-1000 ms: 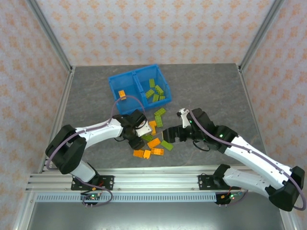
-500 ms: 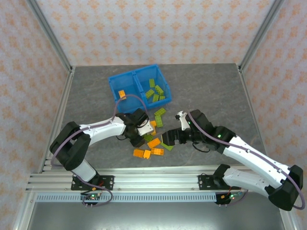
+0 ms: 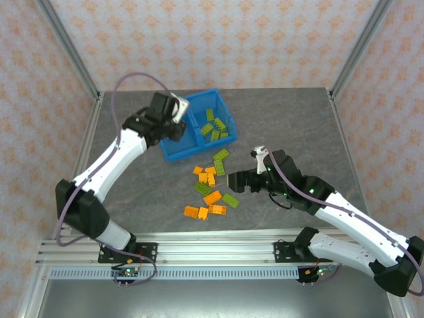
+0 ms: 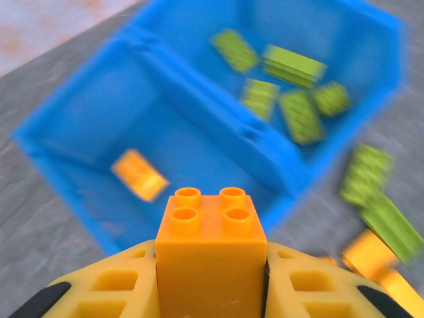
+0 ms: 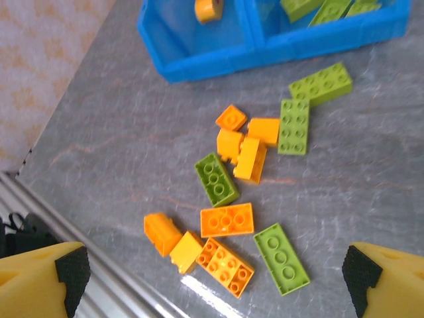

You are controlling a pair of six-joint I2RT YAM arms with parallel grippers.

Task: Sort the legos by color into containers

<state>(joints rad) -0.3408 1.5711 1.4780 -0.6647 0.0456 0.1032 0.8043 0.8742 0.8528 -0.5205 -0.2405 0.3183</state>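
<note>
A fixed overhead camera, high at the near side, looks down and forward across the whole bench point(image 3: 298, 119). The blue bin point(image 3: 179, 151) lies toward the far side. The left wrist camera hangs close over that bin, facing down into both compartments. Its picture is blurred, with an orange brick point(image 4: 211, 248) gripped in the left hand point(image 4: 212, 278) at its bottom edge. The right wrist camera looks down past the spread right hand point(image 5: 212, 281) at loose bricks point(image 5: 228, 220) and the bin's near wall. All three views share the bin.
</note>
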